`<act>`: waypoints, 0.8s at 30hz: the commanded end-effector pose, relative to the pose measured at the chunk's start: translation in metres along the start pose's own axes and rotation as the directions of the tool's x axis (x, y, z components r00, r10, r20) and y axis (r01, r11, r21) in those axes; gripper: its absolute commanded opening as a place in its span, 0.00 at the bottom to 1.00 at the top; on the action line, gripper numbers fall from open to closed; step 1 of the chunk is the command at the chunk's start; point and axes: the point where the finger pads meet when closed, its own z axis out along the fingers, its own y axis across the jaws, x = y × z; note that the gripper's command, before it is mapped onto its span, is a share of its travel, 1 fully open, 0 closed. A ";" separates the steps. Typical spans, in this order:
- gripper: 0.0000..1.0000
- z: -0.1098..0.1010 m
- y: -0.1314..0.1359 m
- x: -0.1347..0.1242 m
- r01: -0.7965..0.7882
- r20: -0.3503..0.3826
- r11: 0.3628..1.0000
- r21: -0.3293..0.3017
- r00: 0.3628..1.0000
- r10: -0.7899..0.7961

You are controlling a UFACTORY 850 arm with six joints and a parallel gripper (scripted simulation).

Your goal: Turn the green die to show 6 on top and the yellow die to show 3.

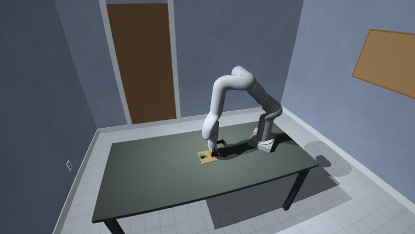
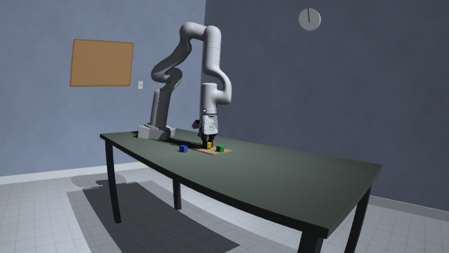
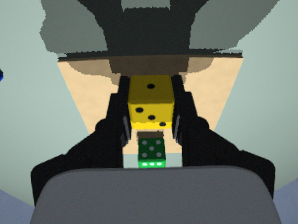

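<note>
My gripper (image 1: 212, 153) (image 2: 208, 145) (image 3: 150, 89) points down and is shut on the yellow die (image 2: 209, 145) (image 3: 151, 116), low over the base-side part of the tan mat (image 1: 207, 160) (image 2: 214, 153) (image 3: 217, 80). Its upward face shows three pips and its base-side face shows one. Whether it touches the mat is unclear. The green die (image 1: 202, 156) (image 2: 220, 148) (image 3: 151, 150) lies flat on the mat, away from the base. Its base-side face shows five pips. Its upward face shows a row of three; the rest is hidden by the gripper body.
The blue die (image 2: 183, 148) lies on the table (image 1: 157, 174) (image 2: 267, 170) beside the mat; only a sliver of it (image 3: 1, 75) shows in the wrist view. The green die is close to the gripper. The arm's base (image 1: 265, 144) (image 2: 153, 131) stands on the table.
</note>
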 end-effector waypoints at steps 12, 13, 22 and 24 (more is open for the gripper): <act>0.27 0.002 0.000 -0.001 0.000 0.002 1.000 0.000 1.000 0.000; 0.27 0.002 0.000 -0.001 0.000 0.002 1.000 0.000 1.000 0.000; 0.27 0.004 0.000 -0.001 0.000 0.002 1.000 0.000 1.000 0.000; 0.27 0.004 0.000 -0.001 0.000 0.002 1.000 0.000 1.000 0.000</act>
